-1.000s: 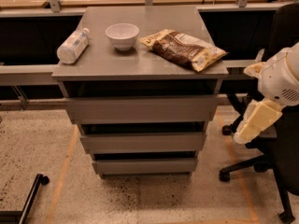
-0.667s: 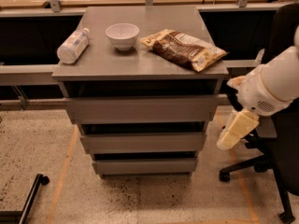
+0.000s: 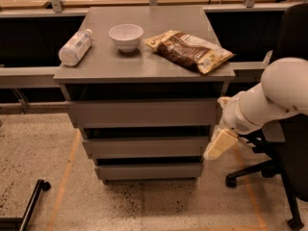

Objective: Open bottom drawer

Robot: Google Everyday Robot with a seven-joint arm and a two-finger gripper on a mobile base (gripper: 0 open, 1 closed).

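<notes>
The grey cabinet (image 3: 144,66) has three handleless drawers stacked under its top. The bottom drawer (image 3: 149,171) is the narrowest and slimmest and sits shut, just above the speckled floor. Above it are the mid-sized drawer (image 3: 147,147) and the widest top drawer (image 3: 144,112). My cream-coloured gripper (image 3: 217,146) hangs at the cabinet's right side, level with the middle drawer and just off its right end, above and right of the bottom drawer. The white arm (image 3: 279,93) reaches in from the right.
On the cabinet top lie a plastic water bottle (image 3: 74,47), a white bowl (image 3: 126,36) and a brown snack bag (image 3: 188,51). A black office chair (image 3: 288,167) stands right behind the arm. A black wheeled leg (image 3: 29,203) lies at the bottom left.
The arm has swung left and down, bringing the gripper from out near the chair to the cabinet's right edge. The drawers have not moved.
</notes>
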